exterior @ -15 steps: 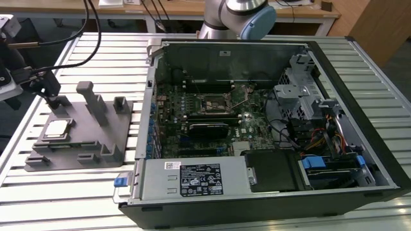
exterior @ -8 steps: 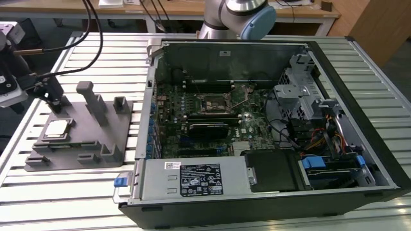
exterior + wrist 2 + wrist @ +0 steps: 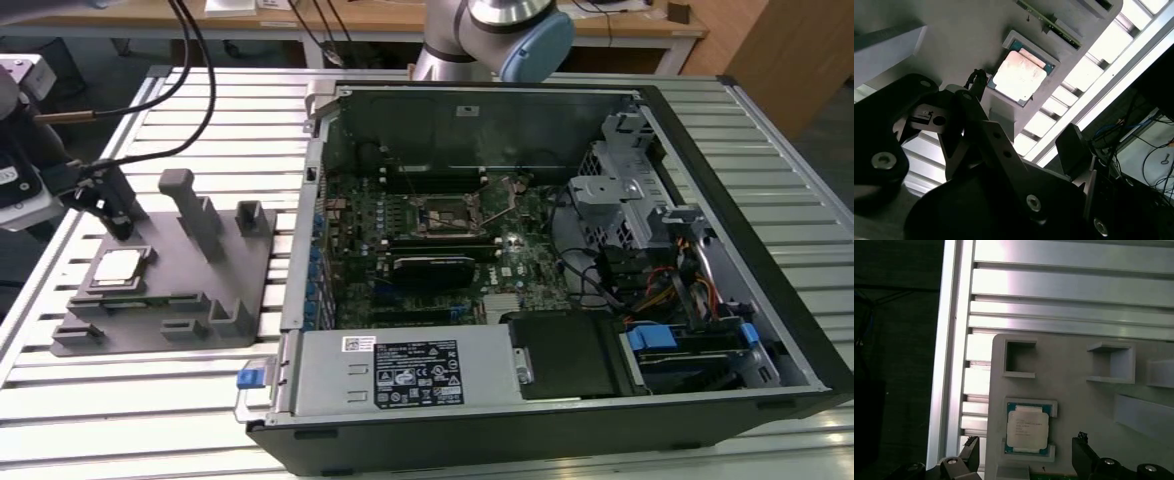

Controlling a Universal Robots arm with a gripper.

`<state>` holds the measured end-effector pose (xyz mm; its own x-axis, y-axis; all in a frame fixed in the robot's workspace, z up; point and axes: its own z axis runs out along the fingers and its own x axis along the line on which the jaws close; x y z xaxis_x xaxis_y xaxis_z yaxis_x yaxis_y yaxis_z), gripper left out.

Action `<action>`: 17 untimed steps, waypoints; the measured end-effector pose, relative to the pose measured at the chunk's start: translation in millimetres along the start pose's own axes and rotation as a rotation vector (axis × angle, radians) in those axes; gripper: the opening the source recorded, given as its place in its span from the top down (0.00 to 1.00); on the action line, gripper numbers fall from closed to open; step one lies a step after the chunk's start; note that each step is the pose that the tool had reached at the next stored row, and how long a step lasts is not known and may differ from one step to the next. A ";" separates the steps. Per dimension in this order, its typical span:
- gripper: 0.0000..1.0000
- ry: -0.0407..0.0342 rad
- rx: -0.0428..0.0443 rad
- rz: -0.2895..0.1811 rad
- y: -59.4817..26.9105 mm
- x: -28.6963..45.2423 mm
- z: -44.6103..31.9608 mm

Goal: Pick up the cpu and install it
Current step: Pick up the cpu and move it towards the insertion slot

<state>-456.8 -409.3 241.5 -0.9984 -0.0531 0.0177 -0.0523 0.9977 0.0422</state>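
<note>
The cpu is a small silver-topped square chip lying flat in a recess of the grey plastic holder block at the exterior view's left. My gripper hangs just above the block, close over the chip. In the first wrist view the cpu sits between the two widely spread black fingertips of the gripper, which is open and holds nothing. The second wrist view shows the cpu beyond the gripper. The metal-framed socket sits on the motherboard inside the open computer case.
The holder block carries several upright posts next to the chip. The slatted metal table ends a short way past the block's outer side. Cables hang over the table's back left. The arm's base stands behind the case.
</note>
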 end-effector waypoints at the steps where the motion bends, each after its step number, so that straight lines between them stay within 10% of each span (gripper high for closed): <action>1: 0.18 0.0001 0.0000 0.000 0.0 0.0 0.0; 17: 0.18 0.0000 0.0000 0.000 -1.2 -0.4 11.8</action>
<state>-456.6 -410.1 229.7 -0.9984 -0.0532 0.0177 -0.0524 0.9977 0.0422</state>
